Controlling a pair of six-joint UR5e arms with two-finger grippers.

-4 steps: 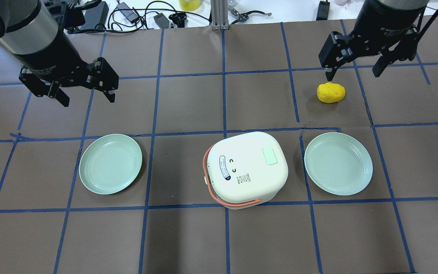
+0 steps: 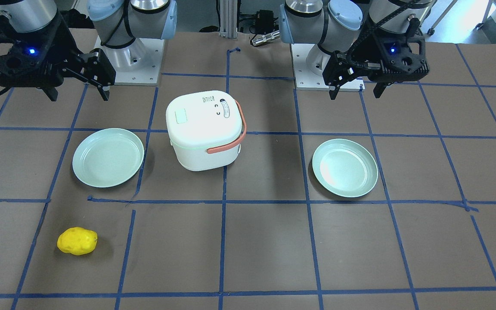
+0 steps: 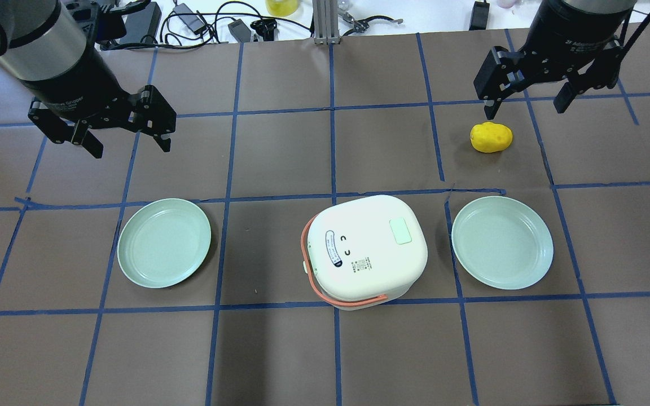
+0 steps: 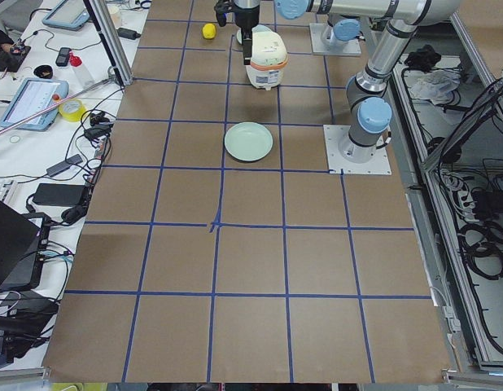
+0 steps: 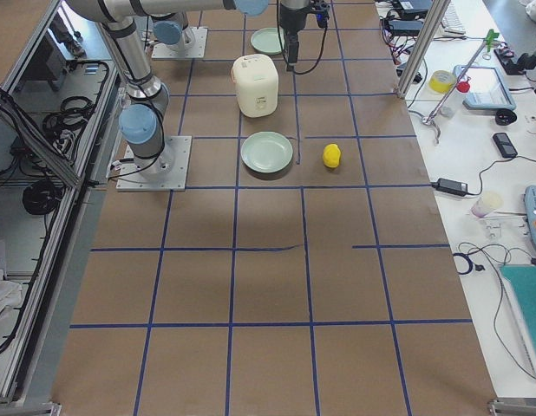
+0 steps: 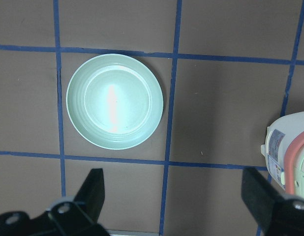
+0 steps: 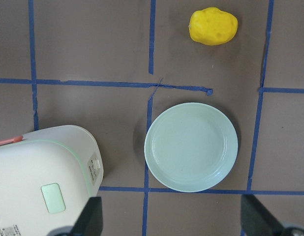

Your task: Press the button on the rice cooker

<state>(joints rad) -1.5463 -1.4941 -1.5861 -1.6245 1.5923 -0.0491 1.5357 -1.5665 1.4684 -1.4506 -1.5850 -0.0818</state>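
Note:
The white rice cooker (image 3: 364, 251) with an orange handle stands mid-table, lid closed. Its pale mint-green button (image 3: 400, 231) sits on the lid's right part; it also shows in the front view (image 2: 181, 116) and the right wrist view (image 7: 53, 197). My left gripper (image 3: 131, 148) is open and empty, high over the far left of the table and well away from the cooker. My right gripper (image 3: 523, 111) is open and empty at the far right, above and beyond the button. Neither gripper touches anything.
A mint-green plate (image 3: 164, 242) lies left of the cooker and another plate (image 3: 502, 242) right of it. A yellow lumpy object (image 3: 491, 137) lies just beyond the right plate. Cables and tools lie along the far table edge.
The right gripper has not moved. The left gripper, cooker, plates and yellow object have not moved.

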